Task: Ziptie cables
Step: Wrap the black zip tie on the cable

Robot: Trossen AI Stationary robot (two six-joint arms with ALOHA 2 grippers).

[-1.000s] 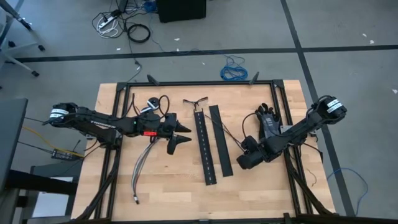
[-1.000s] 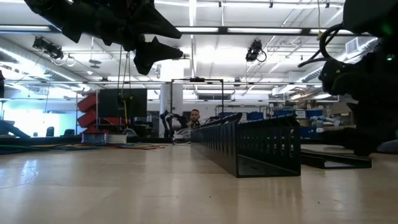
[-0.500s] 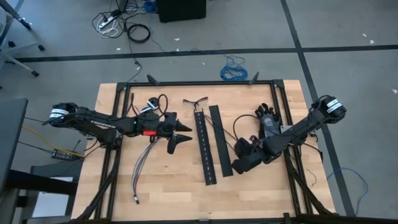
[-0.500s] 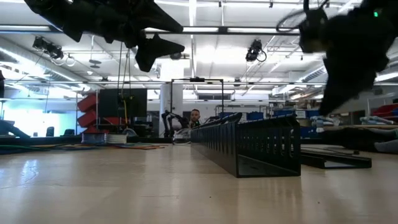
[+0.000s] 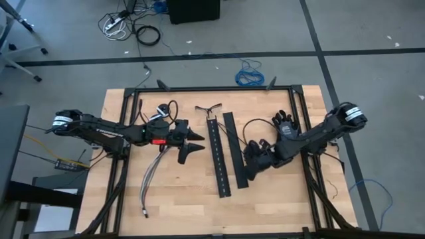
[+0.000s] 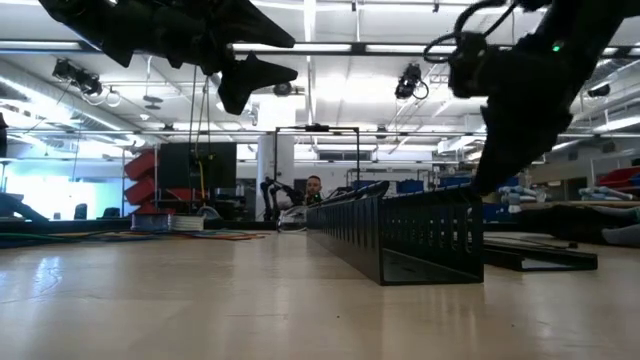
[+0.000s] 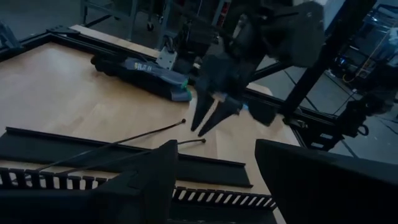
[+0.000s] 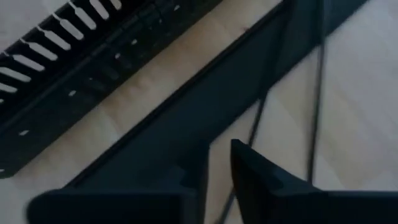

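Two dark arms reach in over a wooden desk from opposite sides. Left gripper hangs above the desk, left of centre, its fingers spread apart and holding nothing. Just below it in the high view, the cables lie loose on the wood, a thin pale bundle running from near the gripper toward the desk's near edge. Right gripper is low over the desk, right of centre, at the near end of the right-hand black strip; its fingers stand a narrow gap apart, and whether they grip anything cannot be told. Two thin black zipties lie across that strip and onto the wood toward the right arm. A second perforated strip lies just left of the first.
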